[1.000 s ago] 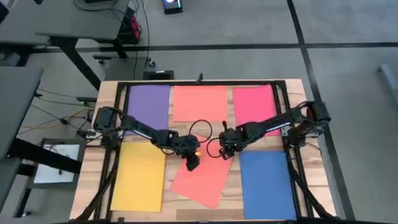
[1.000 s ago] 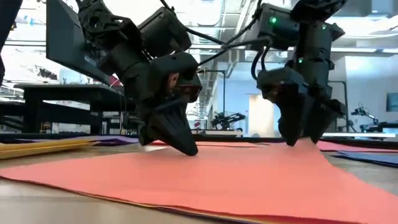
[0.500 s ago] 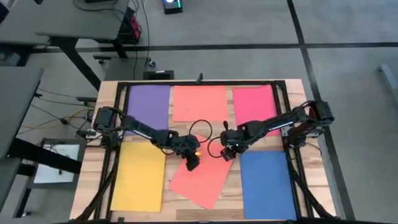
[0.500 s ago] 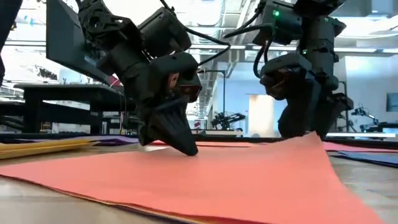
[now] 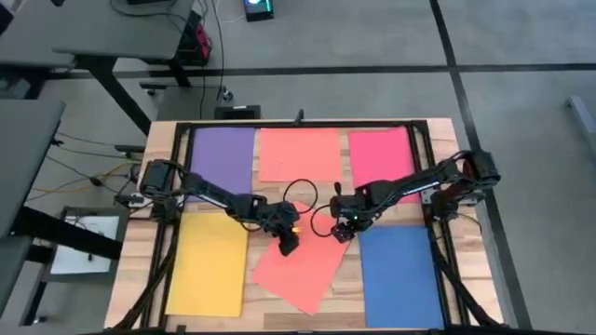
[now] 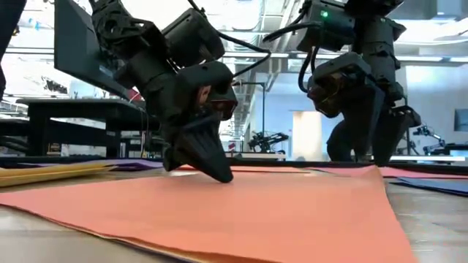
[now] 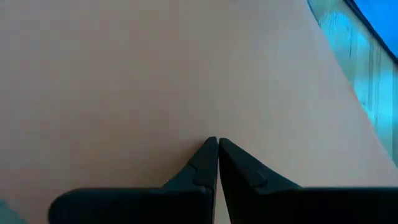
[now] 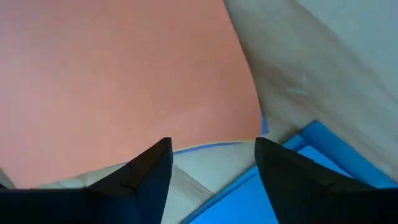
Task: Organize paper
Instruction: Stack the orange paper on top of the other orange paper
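Salmon sheet [image 5: 300,268] under closed left pincer [image 5: 288,244]; right pincer [image 5: 344,230] at corner, spread.

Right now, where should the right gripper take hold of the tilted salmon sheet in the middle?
Probably the tilted salmon sheet is best taken at its far right corner, which is lifted off the table; come from the blue sheet side. The open right gripper is beside it, while the shut left gripper pins the sheet.

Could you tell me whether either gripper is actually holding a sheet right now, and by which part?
Nothing is held. The left gripper, shut, presses its tips on the tilted salmon sheet; the right gripper is open at that sheet's corner.
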